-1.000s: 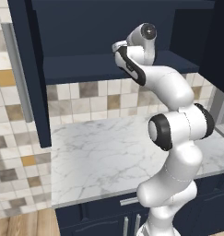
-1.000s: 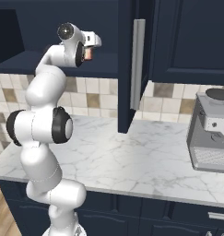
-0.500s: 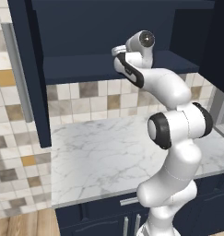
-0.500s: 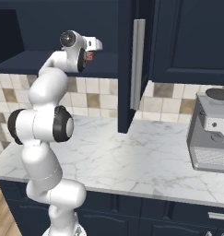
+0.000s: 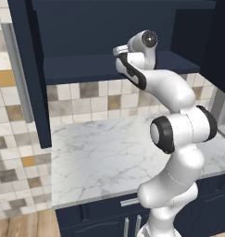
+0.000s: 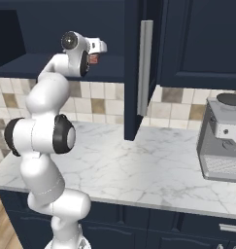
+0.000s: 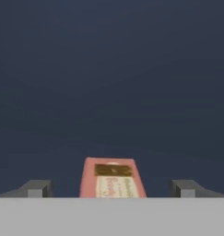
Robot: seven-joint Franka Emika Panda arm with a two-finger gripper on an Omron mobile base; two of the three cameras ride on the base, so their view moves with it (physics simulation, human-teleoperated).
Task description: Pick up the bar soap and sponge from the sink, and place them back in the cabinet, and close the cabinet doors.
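Orange-red flat bar soap (image 7: 112,179) (whitish label) between spread fingers (image 7: 36,188), untouched.

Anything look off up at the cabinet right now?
Nothing stands out. The flat orange-red bar soap lies flat on the navy wall cabinet's shelf, apart from the open jaws of the gripper; the tall navy door stands open.

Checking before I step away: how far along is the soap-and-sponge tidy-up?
Done: the bar soap lies on the cabinet shelf, between the open end effector fingers. Left: the sponge, and the cabinet doors, which stand open.
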